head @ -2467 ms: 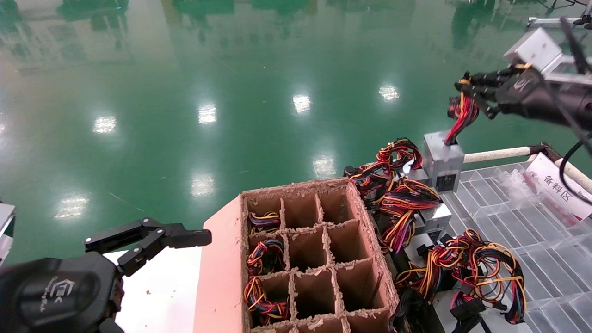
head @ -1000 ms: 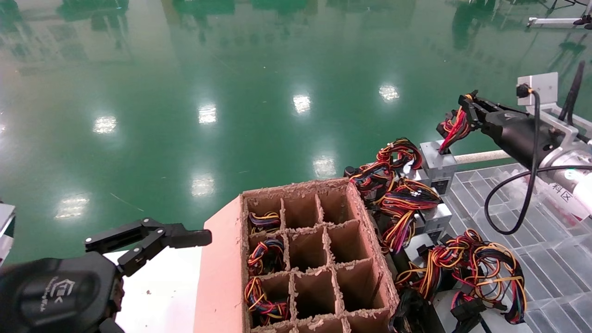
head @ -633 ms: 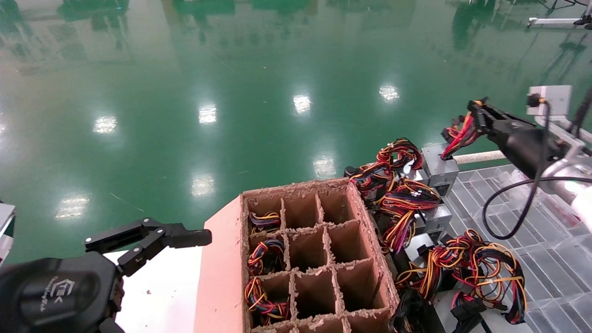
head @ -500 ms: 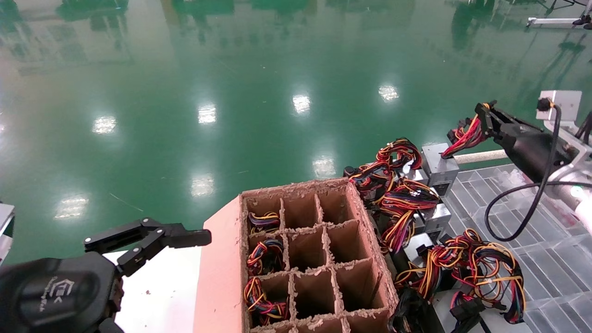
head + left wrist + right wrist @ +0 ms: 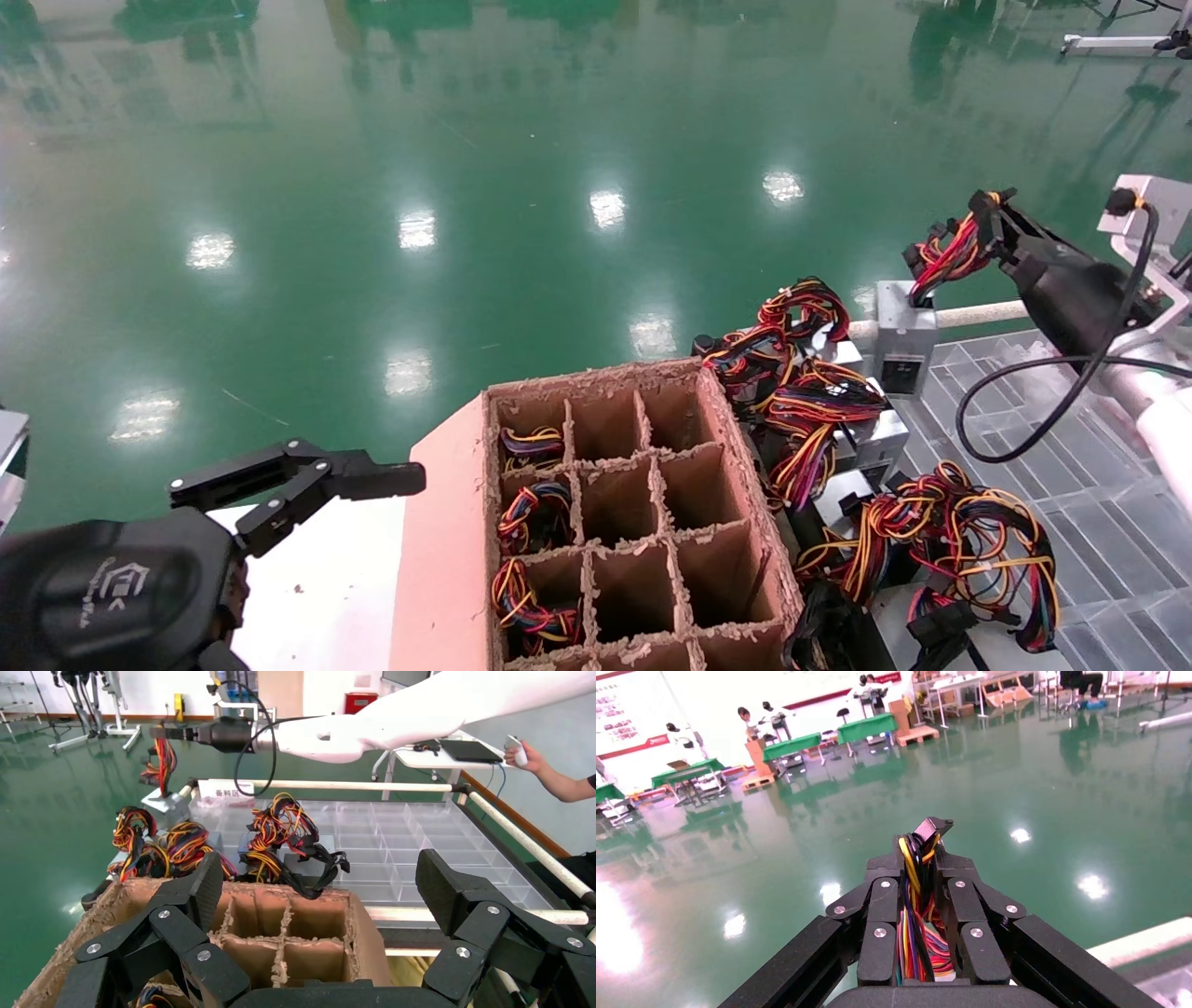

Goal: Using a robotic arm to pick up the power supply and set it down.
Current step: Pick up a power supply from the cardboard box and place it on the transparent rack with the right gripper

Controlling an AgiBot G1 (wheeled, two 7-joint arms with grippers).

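Power supply (image 5: 905, 336), small grey box w/ black socket face, hangs by its red/black wire bundle (image 5: 942, 259) at the far edge of the clear compartment tray (image 5: 1099, 503), just beside the white rail (image 5: 978, 315); can't tell if its base touches anything. Right gripper (image 5: 989, 216) is clamped on that bundle, wires pinched between both fingers (image 5: 884, 913) in the wrist view. Left gripper (image 5: 321, 480) parked low near the white surface, jaws spread, nothing held. Brown cardboard divider box (image 5: 633, 522) sits between them; some cells hold wired units. More units w/ yellow-orange bundles (image 5: 941, 531) piled beside it. White label (image 5: 226, 793) on the tray rail, print reads 备料区.
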